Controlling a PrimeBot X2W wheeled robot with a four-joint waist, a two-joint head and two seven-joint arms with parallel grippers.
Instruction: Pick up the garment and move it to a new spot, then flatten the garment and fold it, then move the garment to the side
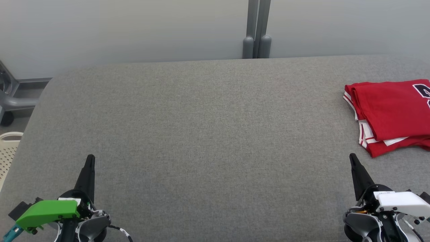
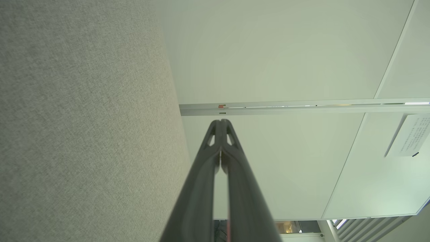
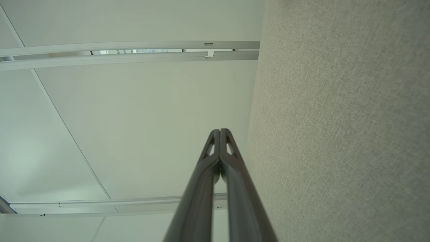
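Right gripper (image 1: pixel 352 157) near folded garment (image 1: pixel 389 111).

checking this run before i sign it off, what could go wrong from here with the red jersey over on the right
1. The folded red garment runs past the head view's right border, so how near it lies to the grey table's edge cannot be told; it might overhang and slide.
2. Its layers sit uneven, with white-trimmed edges poking out at the near corner. The shut right gripper points close to that corner, and a stray move could drag the fold open.
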